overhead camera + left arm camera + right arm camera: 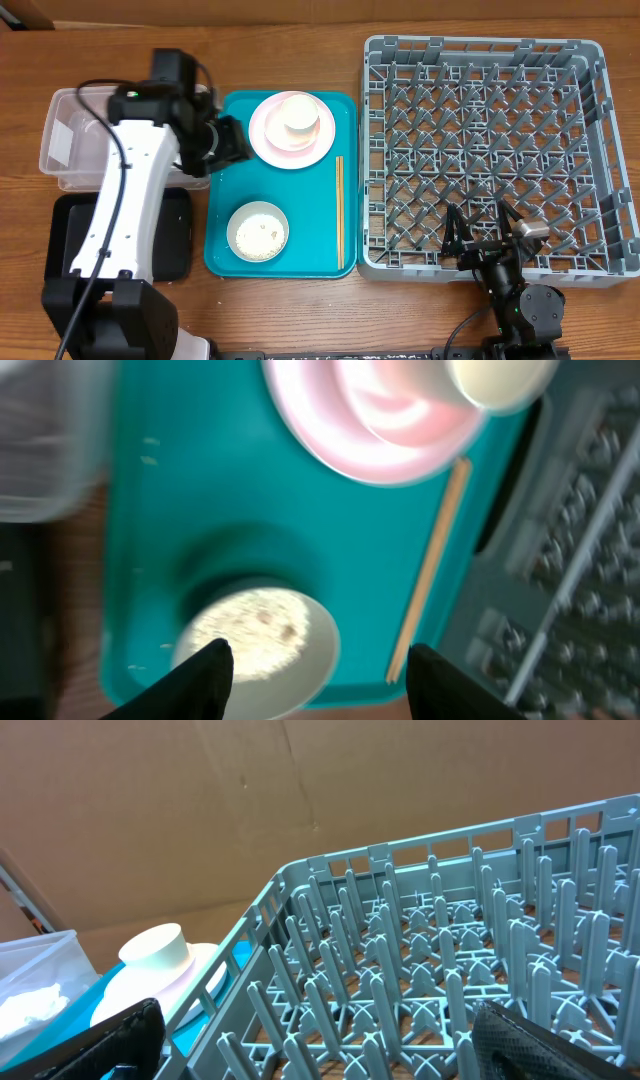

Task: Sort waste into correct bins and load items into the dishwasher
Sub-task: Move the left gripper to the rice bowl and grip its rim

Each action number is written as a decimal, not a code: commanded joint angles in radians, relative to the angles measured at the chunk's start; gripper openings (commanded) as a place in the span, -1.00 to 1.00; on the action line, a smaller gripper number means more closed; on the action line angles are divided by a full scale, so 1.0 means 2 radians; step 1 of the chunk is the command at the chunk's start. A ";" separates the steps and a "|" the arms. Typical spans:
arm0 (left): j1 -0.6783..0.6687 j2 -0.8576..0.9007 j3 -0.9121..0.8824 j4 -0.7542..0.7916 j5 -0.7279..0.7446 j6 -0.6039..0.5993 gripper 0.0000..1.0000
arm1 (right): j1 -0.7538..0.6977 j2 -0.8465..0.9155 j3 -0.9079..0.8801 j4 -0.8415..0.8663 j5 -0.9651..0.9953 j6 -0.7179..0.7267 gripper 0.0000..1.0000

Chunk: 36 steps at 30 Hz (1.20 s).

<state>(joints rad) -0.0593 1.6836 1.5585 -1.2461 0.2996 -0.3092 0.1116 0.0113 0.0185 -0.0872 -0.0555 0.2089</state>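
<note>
My left gripper [228,143] hangs open over the left edge of the teal tray [310,215], holding nothing. In the left wrist view its gripper [320,665] has a pale bowl of rice [262,643] below, and a few loose grains [148,458] lie on the tray. A pink plate [272,140] carrying a white cup [297,113] sits at the tray's far end. Chopsticks [339,212] lie along its right side. My right gripper [481,236] stands open and empty at the front edge of the grey dishwasher rack [400,60], its pegs [430,950] ahead.
The clear tub [65,165] stands at the far left with a crumpled white napkin [25,1005] inside. The flat black tray [175,240] lies in front of it, partly under my left arm. Cardboard walls the back.
</note>
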 commanded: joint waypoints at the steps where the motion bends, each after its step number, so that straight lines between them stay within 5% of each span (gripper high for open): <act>1: -0.075 -0.002 -0.027 -0.018 -0.010 0.029 0.16 | -0.002 -0.004 -0.005 0.003 -0.001 -0.002 1.00; 6: -0.170 -0.002 -0.094 -0.012 -0.042 0.006 0.12 | -0.002 -0.004 -0.005 0.003 -0.001 -0.002 1.00; 13: -0.215 -0.002 -0.147 -0.007 -0.064 -0.024 0.12 | -0.002 -0.004 -0.005 0.003 -0.001 -0.002 1.00; 26: -0.223 -0.002 -0.212 0.061 -0.064 -0.052 0.13 | -0.002 -0.004 -0.005 0.003 -0.001 -0.002 1.00; 36: -0.223 -0.002 -0.212 0.099 -0.116 -0.072 -0.23 | -0.002 -0.004 -0.005 0.003 -0.001 -0.002 1.00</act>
<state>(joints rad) -0.4980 1.6848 1.1408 -1.0634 0.1070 -0.4316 0.1116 0.0113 0.0185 -0.0872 -0.0551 0.2089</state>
